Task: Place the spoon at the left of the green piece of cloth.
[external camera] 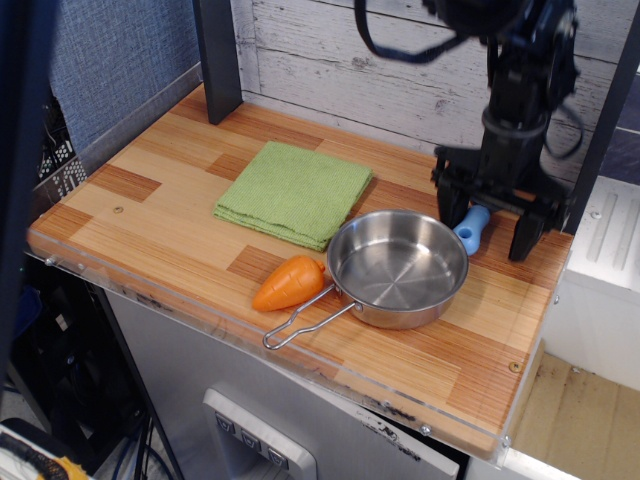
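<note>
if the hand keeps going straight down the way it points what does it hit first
Most likely the spoon: the open hand points down with its fingers on either side of the blue handle, beside the pan. Depth is unclear from this one view.

- We see a wooden table [170,235] of light and darker striped planks, with a clear plastic lip along its front and left edges.
- On it lies the cloth [294,192], folded and green, toward the back and left of centre.
- We find the pan [397,266] just right of the cloth, its rim close to the cloth's corner and its wire handle pointing to the front edge.
- A carrot [288,283] rests just left of the pan, beside the handle.
- The spoon [472,229] lies behind the pan's right rim; we see only its blue handle.
</note>
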Controlling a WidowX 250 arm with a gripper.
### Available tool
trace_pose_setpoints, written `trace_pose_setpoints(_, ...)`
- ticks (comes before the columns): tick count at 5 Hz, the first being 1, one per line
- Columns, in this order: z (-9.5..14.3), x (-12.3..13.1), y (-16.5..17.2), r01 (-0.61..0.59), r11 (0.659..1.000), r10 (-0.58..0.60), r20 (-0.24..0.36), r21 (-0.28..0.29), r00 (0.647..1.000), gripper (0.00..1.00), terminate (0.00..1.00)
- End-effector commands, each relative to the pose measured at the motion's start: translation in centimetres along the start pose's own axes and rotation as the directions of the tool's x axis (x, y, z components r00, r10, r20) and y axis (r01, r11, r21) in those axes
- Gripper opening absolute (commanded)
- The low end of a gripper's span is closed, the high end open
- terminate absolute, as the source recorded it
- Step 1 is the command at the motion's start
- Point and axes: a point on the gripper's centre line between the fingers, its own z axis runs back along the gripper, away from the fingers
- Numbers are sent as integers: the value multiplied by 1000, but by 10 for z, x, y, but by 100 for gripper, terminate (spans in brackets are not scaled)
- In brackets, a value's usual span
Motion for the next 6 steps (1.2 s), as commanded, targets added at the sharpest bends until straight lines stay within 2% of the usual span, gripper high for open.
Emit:
trace_pose_setpoints(1,-11,0,8,5,999,-5,0,40,1000,100,0)
trace_pose_setpoints(2,-12,-1,12,5,999,-5,-5,45,1000,0,0)
trace_pose_setpoints(5,24,4,16,46,999,-45,27,-14,999,0,0)
trace_pose_setpoints(6,65,8,20,54,988,-42,85,-148,995,0,0)
